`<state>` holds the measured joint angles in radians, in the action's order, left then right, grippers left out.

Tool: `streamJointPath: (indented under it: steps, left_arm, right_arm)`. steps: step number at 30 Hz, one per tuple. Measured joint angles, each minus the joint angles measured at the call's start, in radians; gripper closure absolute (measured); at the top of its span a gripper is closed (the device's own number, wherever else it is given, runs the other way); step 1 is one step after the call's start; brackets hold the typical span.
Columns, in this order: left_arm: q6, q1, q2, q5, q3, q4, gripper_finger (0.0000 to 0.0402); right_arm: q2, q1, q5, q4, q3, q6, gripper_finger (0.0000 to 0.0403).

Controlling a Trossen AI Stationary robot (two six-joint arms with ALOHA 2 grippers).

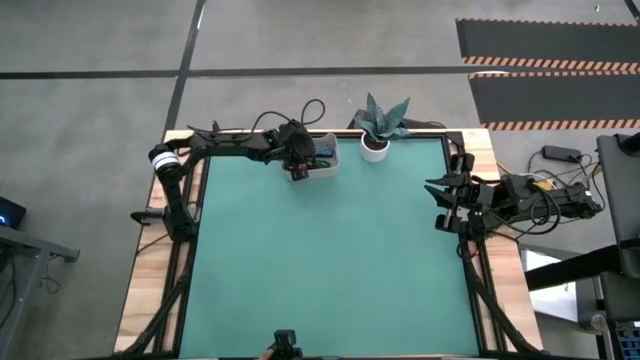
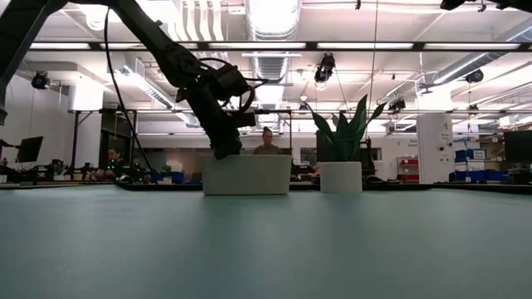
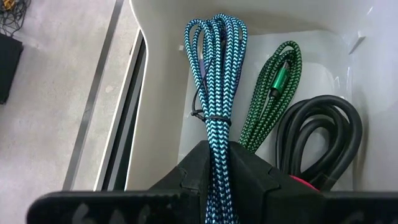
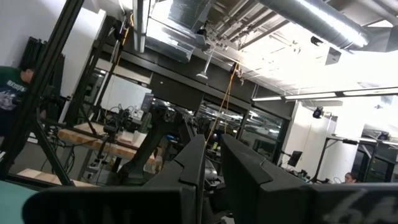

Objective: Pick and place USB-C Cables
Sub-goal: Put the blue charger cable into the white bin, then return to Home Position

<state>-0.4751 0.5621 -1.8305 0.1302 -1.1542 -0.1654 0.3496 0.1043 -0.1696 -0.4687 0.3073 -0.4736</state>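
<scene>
My left hand (image 3: 217, 186) pinching teal-blue cable (image 3: 214, 93) inside white bin (image 1: 322, 158) at table (image 1: 330, 270) far edge. Cable's long axis runs straight out from fingers. Green cable (image 3: 273, 93), black cable (image 3: 323, 137) lie beside it, seen best by left wrist view. Right hand (image 1: 445, 205) waits at right edge, spread.

A potted plant (image 1: 378, 130) in a white pot is seen at the 12 o'clock edge of the green bench (image 1: 330, 260), just beside a white bin (image 1: 322, 160) at its 9 o'clock side. A seated person (image 2: 267, 143) is visible behind the bin.
</scene>
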Motion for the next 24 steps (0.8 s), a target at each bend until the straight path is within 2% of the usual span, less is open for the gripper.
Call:
streamJointPath:
  steps: [4, 11, 15, 21, 24]
  left_arm:
    - [0.004, 0.0, 0.003, -0.002, 0.0, 0.0, 0.0349]
    - [0.021, 0.0, 0.039, -0.002, 0.0, 0.002, 0.0279]
    - [0.02, -0.003, 0.07, -0.001, 0.0, -0.007, 0.0252]
    - [0.028, -0.039, 0.158, 0.002, 0.0, -0.069, 0.0244]
    - [0.086, -0.081, 0.215, 0.001, 0.0, -0.103, 0.0245]
  right_arm:
    - [0.0, 0.0, 0.0, 0.0, 0.0, -0.002, 0.036]
    - [0.0, 0.0, 0.0, 0.0, 0.0, -0.002, 0.036]
    - [0.0, 0.0, 0.0, 0.0, 0.0, -0.007, 0.036]
    - [0.0, 0.0, 0.0, 0.004, 0.0, -0.01, 0.036]
    - [0.0, 0.0, 0.001, 0.017, 0.0, -0.023, 0.036]
